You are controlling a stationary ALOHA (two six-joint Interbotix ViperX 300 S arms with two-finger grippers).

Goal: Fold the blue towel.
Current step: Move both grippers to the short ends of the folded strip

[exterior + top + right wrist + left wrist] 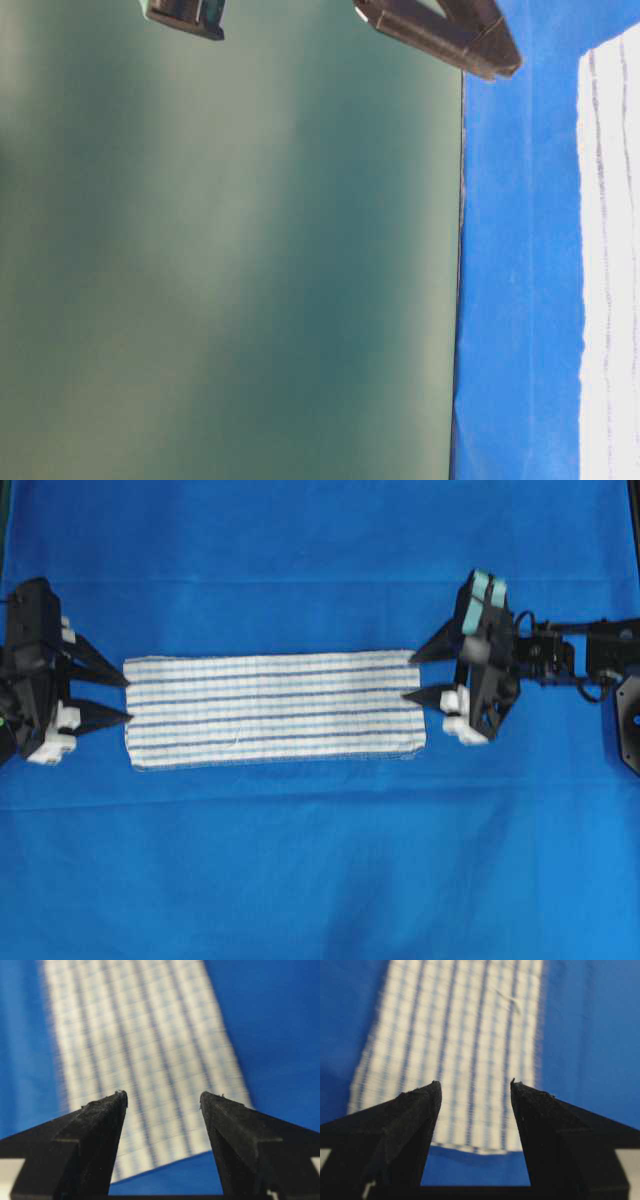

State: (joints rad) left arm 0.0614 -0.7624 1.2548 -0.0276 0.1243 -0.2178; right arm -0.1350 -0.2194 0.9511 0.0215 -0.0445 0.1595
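Overhead exterior view gives us the whole layout: the white rectangular cloth towel with thin dark-blue stripes (275, 710) lies flat as a long narrow band across the middle of the counter, on the plain solid-blue tablecloth (320, 570). The left gripper (122, 698) sits at the towel's left short edge, jaws parted, nothing between them. Over on the other side, the right gripper (412, 676) hangs at the towel's right short edge, jaws spread wide and empty, its tips right over that end; whether they touch the cloth, this view cannot say.

Now the left wrist-mounted view, and it shows what the overhead cannot: looking past the two black fingers (415, 1110) of the left gripper (473, 1084), the towel's near edge (465, 1040) lies behind the tips, which show over the cloth. Still, gripper and towel are apart.

Right wrist-mounted view: the right gripper (165, 1094) has its tips well separated, and the towel (140, 1045) runs away at a slant beneath them, a near corner lying between the fingers.

Table-level exterior view is turned sideways, mostly a blurred green surface (220, 260), with a slice of tablecloth (515, 280) and towel (610, 260) at the right edge. Dark gripper parts poke in at the top; which arm, I can't tell.
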